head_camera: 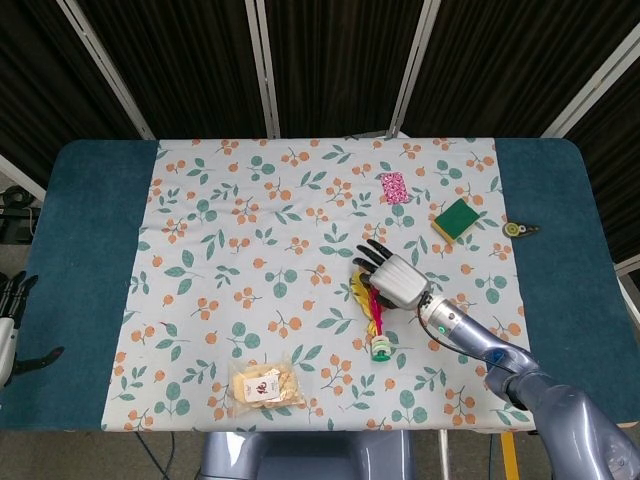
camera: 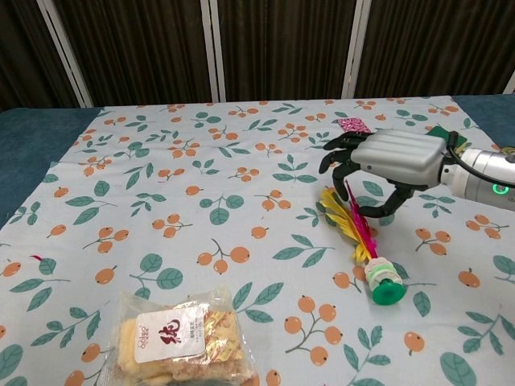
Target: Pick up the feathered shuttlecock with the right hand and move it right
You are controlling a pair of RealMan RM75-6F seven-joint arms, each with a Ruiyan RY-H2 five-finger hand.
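The right robot hand (camera: 378, 165) is hovering over the feathered shuttlecock (camera: 364, 244), fingers spread and gripping nothing, positioning for a grasp.

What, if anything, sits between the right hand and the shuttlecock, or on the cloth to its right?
Nothing visible. The right hand hovers over the feathers of the shuttlecock, and the cloth directly right is bare; the green sponge lies farther back.

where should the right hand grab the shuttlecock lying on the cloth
Probably at the narrow neck where the feathers meet the green base of the shuttlecock. It lies flat, base toward the robot, so the right hand, now over the feather end, could come from above with its fingers straddling it across its length.
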